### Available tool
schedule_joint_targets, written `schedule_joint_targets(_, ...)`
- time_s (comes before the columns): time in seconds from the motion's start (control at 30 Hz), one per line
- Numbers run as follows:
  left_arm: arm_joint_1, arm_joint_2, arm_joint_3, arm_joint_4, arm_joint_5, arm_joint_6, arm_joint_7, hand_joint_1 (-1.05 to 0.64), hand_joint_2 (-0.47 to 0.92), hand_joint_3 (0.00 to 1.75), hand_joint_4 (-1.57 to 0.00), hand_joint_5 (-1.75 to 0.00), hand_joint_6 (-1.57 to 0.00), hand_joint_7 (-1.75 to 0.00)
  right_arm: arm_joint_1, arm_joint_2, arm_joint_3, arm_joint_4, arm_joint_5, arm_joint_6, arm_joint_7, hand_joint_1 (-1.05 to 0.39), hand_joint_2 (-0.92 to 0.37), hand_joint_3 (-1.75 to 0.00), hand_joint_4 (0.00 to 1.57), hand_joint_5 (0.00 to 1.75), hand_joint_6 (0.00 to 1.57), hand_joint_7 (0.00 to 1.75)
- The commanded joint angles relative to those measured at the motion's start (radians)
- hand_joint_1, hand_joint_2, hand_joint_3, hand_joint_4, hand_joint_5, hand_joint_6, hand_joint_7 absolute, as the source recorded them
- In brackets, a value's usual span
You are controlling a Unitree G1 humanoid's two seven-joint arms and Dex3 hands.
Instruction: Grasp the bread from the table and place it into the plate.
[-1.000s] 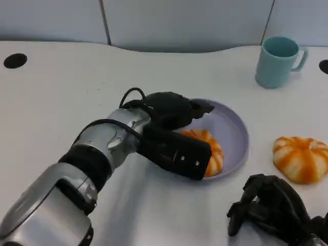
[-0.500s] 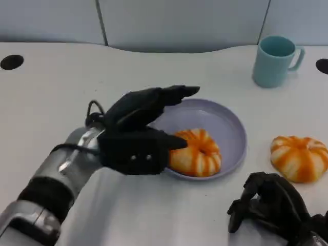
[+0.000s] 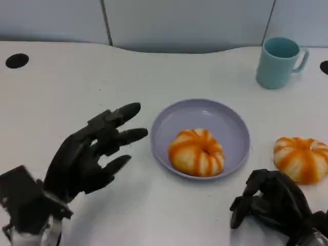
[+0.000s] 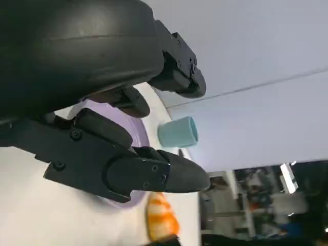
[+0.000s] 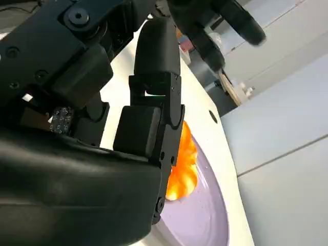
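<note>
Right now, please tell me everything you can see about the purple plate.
The purple plate is round and shallow with a raised rim, a matte lilac that looks like plastic. It sits flat on the white table, near its middle. One orange-and-white striped bread lies inside it, toward the near edge. The left robot hand is beside the plate with its fingers spread, apart from it.

Round orange-and-white striped bread (image 3: 196, 152) lying flat inside the shallow lavender plate (image 3: 233, 123), toward its near rim, plate on the white desk (image 3: 61, 97)
</note>
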Motion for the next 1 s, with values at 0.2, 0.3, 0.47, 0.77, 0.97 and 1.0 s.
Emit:
schedule_joint_targets(0.2, 0.207, -0.066, 0.086, -0.275, -0.204, 0.262, -0.024, -0.64, 0.92, 0.25, -0.62, -0.72, -0.64, -0.16, 0.015, -0.022, -0.006, 0.004, -0.002, 0.013, 0.003, -1.05, -0.48, 0.0, 1.57, 0.67, 1.57, 0.44)
schedule_joint_targets(0.3, 0.302, -0.068, 0.117, -0.337, -0.264, 0.368, -0.019, -0.59, 0.92, 0.38, -0.48, -1.24, -0.61, -0.53, 0.02, -0.023, 0.001, -0.01, -0.012, 0.011, -0.009, -1.05, -0.49, 0.0, 1.57, 0.67, 1.57, 0.45)
schedule_joint_targets(0.47, 0.351, -0.1, 0.132, -0.323, -0.192, 0.35, -0.006, -0.55, 0.92, 0.46, -0.54, -1.62, -0.47, -1.22, 0.022, -0.029, -0.002, -0.018, -0.007, 0.026, -0.01, -1.05, -0.5, -0.01, 1.57, 0.68, 1.57, 0.46)
schedule_joint_targets(0.77, 0.372, -0.165, 0.153, -0.298, -0.171, 0.389, 0.015, -0.51, 0.92, 0.4, -0.6, -1.75, -0.36, -1.63, 0.022, -0.044, -0.005, -0.021, -0.005, 0.031, -0.003, -1.05, -0.49, 0.0, 1.57, 0.67, 1.57, 0.46)
schedule_joint_targets(0.97, 0.365, -0.174, 0.16, -0.283, -0.153, 0.397, 0.015, -0.52, 0.92, 0.32, -0.65, -1.75, -0.42, -1.68, 0.015, -0.052, -0.007, -0.009, -0.001, 0.04, 0.005, -1.05, -0.49, 0.0, 1.57, 0.68, 1.57, 0.47)
schedule_joint_targets(1.0, 0.365, -0.174, 0.162, -0.281, -0.15, 0.397, 0.012, -0.52, 0.92, 0.31, -0.66, -1.75, -0.43, -1.67, 0.015, -0.053, -0.007, -0.009, -0.001, 0.041, 0.004, -1.05, -0.49, 0.0, 1.57, 0.68, 1.57, 0.47)
